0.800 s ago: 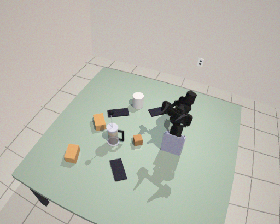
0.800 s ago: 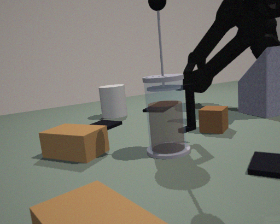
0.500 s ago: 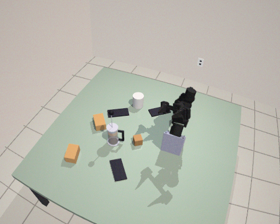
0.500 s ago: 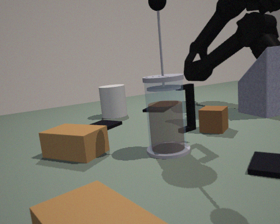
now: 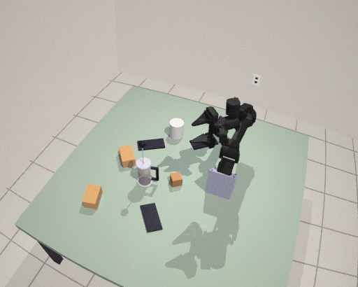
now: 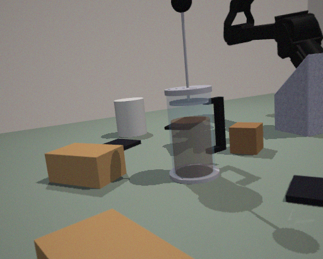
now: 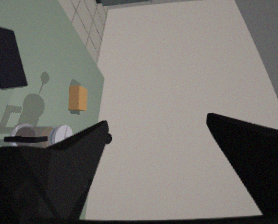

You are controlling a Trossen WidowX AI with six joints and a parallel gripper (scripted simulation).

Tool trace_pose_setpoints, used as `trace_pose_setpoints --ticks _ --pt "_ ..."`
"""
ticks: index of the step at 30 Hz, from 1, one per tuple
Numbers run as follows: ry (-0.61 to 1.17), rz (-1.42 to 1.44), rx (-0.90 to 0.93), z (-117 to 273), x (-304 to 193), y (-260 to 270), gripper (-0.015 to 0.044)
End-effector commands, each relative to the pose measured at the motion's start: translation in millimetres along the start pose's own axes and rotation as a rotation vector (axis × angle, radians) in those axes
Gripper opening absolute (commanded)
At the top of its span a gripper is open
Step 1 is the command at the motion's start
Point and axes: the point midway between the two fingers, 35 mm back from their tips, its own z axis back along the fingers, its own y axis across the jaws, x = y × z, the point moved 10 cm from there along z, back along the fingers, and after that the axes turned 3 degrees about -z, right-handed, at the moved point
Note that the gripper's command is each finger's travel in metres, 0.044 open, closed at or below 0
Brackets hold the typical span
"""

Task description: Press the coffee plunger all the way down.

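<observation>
Arm folded above its grey base [image 5: 220, 182], end effector [image 5: 203, 131] raised, spread wide and holding nothing, well apart from coffee press [image 5: 144, 173], plunger knob [image 6: 181, 4] up, on green bench [image 5: 262, 210]

Matte black arm [image 5: 231, 133] w/ blocky links, wedge fingers [image 5: 202, 141], grey box base [image 5: 220, 183]
</observation>
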Motion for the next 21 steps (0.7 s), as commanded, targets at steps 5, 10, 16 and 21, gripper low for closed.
trace_pose_setpoints --ticks 5,10,16,21 --pt "0.382 -0.963 0.094 -82.1 -27.0 -33.9 0.044" --pt "0.55 -1.312 0.049 -120.7 -41.7 -34.9 0.044" --pt "0.728 -1.654 -0.053 -163.2 -60.4 -27.3 0.044" --pt "0.751 -1.694 -0.071 -171.4 -64.0 -15.3 0.044"
